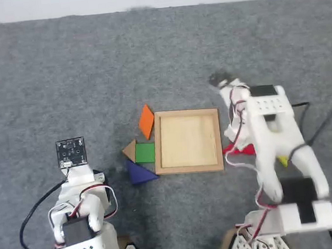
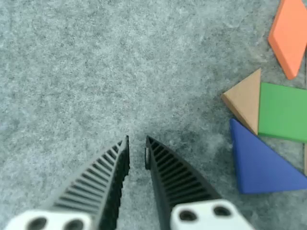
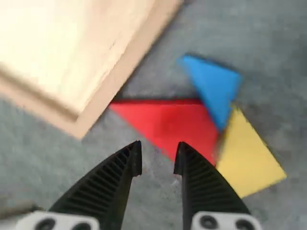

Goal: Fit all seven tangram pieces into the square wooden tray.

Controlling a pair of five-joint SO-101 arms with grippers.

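A: How far along?
B: Nothing placed. The tray [image 1: 188, 140] is bare. The green square [image 1: 145, 153] and three others lie just left of it, the red triangle [image 3: 168, 122] and two others right.
A: Grippers?
B: Left gripper [image 2: 137, 140] and right gripper [image 3: 158, 145] are both slightly apart and empty, the right one at the red triangle.

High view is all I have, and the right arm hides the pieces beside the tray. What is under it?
Observer: Three pieces lie together next to the tray: a red triangle, a light blue triangle and a yellow piece.
Operator: Is the right gripper holding one?
Observer: No. The right gripper is open and empty, with its tips at the red triangle's near edge.
Operator: And the left gripper?
Observer: The left gripper is open only a little and holds nothing. It is over bare carpet, left of the tan triangle and the dark blue triangle.
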